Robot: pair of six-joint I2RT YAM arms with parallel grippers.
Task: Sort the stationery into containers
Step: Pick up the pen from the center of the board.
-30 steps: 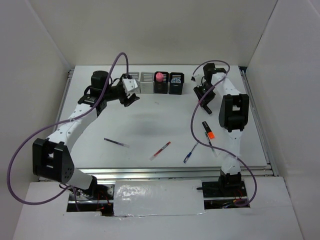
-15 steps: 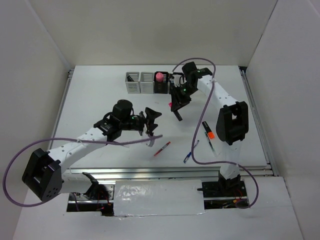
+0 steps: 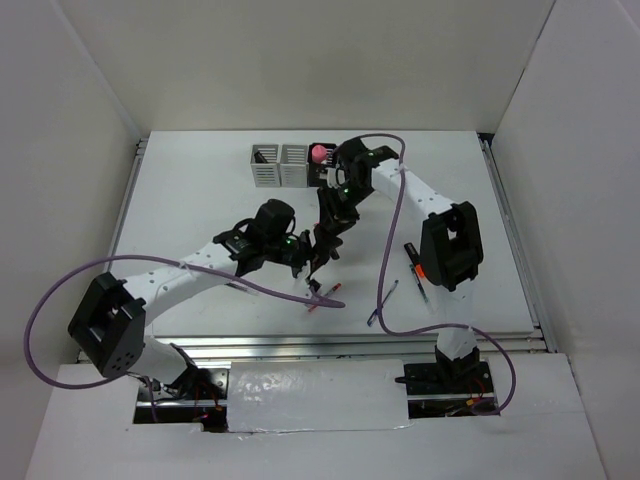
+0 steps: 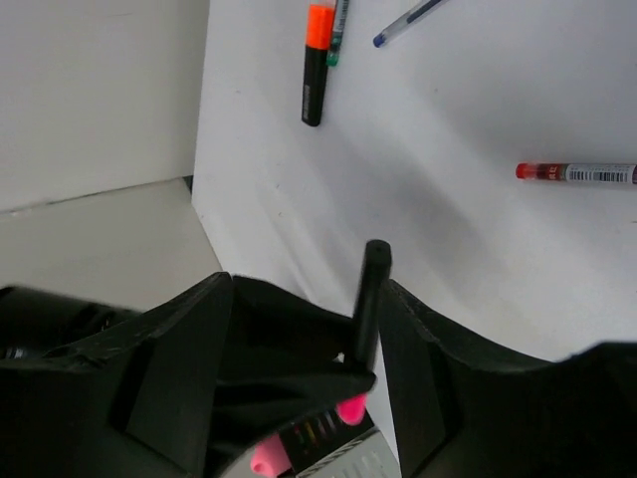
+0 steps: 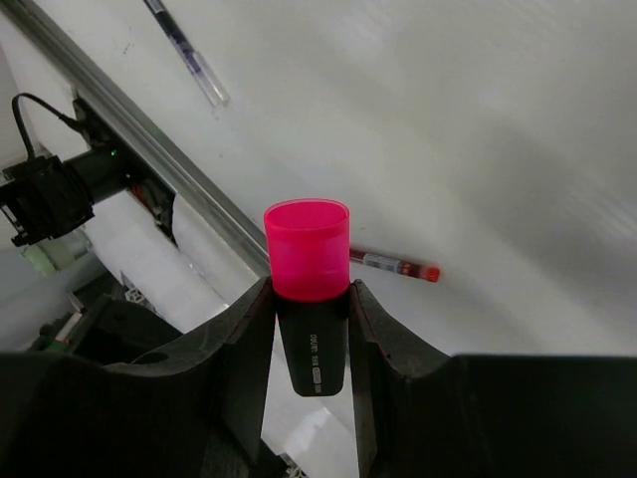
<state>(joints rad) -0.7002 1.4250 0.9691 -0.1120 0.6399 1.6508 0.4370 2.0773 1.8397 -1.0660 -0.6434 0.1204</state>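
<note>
Starting at the near edge of the worktop [image 3: 200,200], four pens lie loose: a dark pen [image 5: 184,50] by the edge rail, a red pen [image 3: 325,298] near the middle, a blue pen [image 3: 382,305] toward the near right corner, and a thin pen [image 4: 339,25] just beside the orange highlighter [image 3: 415,260] toward the right edge. There are two highlighters in all, since mid-worktop the right tool [image 5: 309,291] is clamped on the black body of a pink highlighter [image 5: 307,249], cap pointing away from the wrist, above the red pen. The left tool [image 4: 304,289] hangs just beside it with its fingers apart; a thin dark rod shows between them that I cannot identify. At the far edge three containers [image 3: 293,172] show in a row, two grey and one black, the black one holding one pink-topped item [image 3: 319,153]; anything further along the row is hidden by the right arm. The main risk, I judge, is the two tools knocking together, being so close over the same patch. A bump could jar the pink highlighter loose or sweep the red pen off toward the near edge. A tilted release at the far edge could also catch a container rim.
</note>
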